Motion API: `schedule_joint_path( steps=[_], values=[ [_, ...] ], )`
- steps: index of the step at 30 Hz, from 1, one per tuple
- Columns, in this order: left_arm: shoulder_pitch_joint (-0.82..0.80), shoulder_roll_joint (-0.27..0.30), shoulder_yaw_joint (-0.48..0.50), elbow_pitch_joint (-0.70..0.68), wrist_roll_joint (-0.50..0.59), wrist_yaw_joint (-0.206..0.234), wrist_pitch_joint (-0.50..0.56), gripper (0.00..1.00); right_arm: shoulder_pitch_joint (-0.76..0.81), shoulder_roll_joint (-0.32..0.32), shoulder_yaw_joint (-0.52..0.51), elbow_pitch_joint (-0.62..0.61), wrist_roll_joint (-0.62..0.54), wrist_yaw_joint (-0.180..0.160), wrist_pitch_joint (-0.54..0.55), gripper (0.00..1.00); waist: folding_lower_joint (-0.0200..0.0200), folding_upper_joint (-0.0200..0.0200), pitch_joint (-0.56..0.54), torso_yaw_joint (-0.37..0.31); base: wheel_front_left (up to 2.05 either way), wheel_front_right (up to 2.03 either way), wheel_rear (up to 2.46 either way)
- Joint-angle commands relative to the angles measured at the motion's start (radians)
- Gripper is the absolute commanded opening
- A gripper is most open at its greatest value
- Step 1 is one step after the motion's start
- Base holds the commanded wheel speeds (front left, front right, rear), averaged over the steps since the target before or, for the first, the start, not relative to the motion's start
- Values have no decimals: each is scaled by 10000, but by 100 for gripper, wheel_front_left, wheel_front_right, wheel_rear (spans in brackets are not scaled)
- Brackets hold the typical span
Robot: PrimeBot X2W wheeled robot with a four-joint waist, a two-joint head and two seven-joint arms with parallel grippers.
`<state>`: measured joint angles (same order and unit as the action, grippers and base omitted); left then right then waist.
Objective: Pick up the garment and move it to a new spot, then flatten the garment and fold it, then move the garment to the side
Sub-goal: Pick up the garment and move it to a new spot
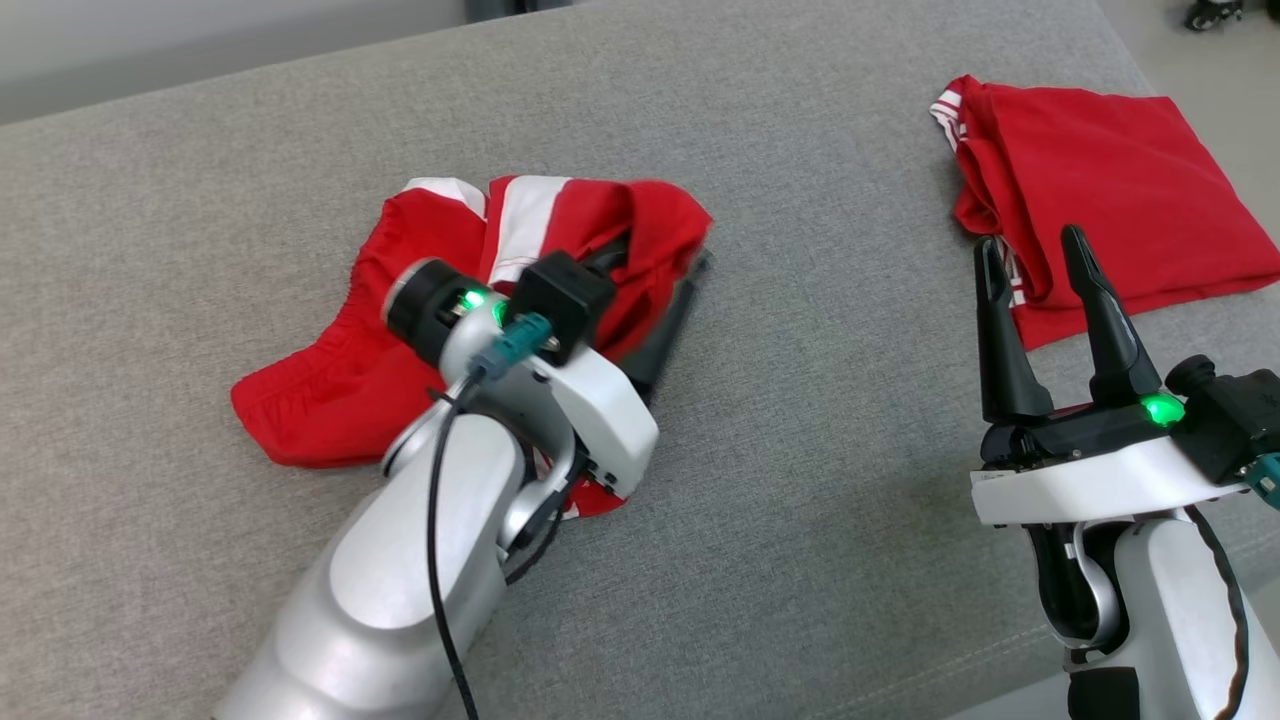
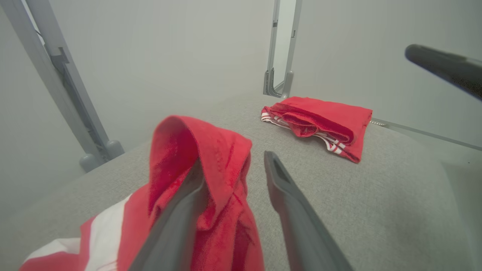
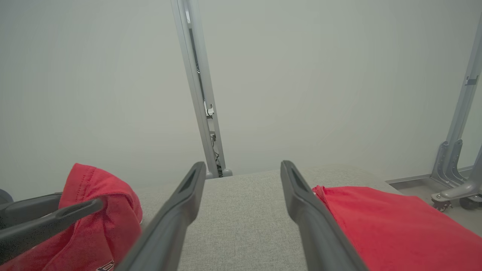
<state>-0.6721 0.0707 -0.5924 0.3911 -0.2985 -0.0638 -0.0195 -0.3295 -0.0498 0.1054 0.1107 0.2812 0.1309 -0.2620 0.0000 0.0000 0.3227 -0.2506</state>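
The garment (image 1: 340, 370), crumpled red shorts with white stripes, lies on the grey fabric surface (image 1: 820, 470) left of centre. My left gripper (image 1: 650, 290) reaches over it, pointing right. In the left wrist view the fingers of this gripper (image 2: 231, 162) stand apart, and a fold of the garment (image 2: 211, 150) hangs draped over the left finger. The right wrist view shows the same fold (image 3: 98, 188) on those fingers (image 3: 49, 214). My right gripper (image 1: 1030, 245) is open and holds nothing, with its tips at the near edge of a second, folded red garment (image 1: 1110, 190).
The folded red garment (image 2: 320, 120) (image 3: 395, 222) lies at the far right, near the surface's right edge. Grey metal frame posts (image 2: 278, 49) (image 3: 199, 94) stand beyond the far edge. Bare grey fabric lies between the two garments (image 1: 830, 300).
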Motion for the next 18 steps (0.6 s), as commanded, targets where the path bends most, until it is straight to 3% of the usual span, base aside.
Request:
schedule_joint_path(
  steps=[1, 11, 18],
  values=[
    [-179, -2, -95, 96, -32, -72, -99, 100, -27, -34, -28, -37, 32, -5, -46, 100, 0, 0, 52, -70, 0, 0, 0],
    [-392, -98, -211, 428, -505, -58, -760, 100, 89, -39, -92, -22, -159, -5, -45, 100, 0, 0, -320, 496, 0, 0, 0],
    [34, 535, 440, 128, -683, 322, -1512, 100, 289, -36, -110, 119, -458, -5, -34, 100, 0, 0, -769, 1374, 0, 0, 0]
  ],
)
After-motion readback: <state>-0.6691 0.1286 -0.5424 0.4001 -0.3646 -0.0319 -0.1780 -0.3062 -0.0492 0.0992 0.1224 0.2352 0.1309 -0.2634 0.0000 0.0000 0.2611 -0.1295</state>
